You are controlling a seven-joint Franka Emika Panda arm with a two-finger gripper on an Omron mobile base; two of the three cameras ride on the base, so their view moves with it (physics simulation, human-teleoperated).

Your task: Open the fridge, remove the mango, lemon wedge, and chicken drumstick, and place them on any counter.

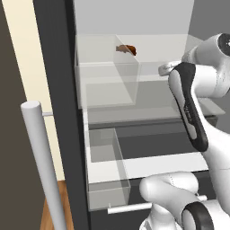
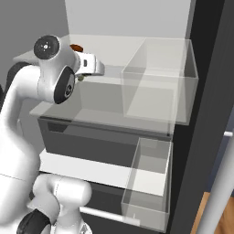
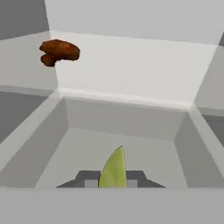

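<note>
The fridge (image 1: 56, 67) stands open, and my arm reaches onto its upper shelf. My gripper (image 3: 113, 181) is shut on the lemon wedge (image 3: 113, 168), a yellow-green sliver standing up between the two dark fingertips. In the right base view the gripper (image 2: 82, 77) hangs under the white hand, with a speck of green at its tip. The chicken drumstick (image 3: 59, 51) lies reddish-brown at the back of the shelf, beyond the gripper and to its left; it also shows as the drumstick (image 1: 126, 49) and the drumstick (image 2: 76, 47). The mango and the counter are out of view.
A clear bin (image 1: 108, 83) sits on the inside of the fridge's open left door, and another clear bin (image 2: 160, 80) shows at the right. Lower clear door bins (image 1: 105, 175) jut forward. A long silver bar handle (image 1: 42, 166) stands close at the left.
</note>
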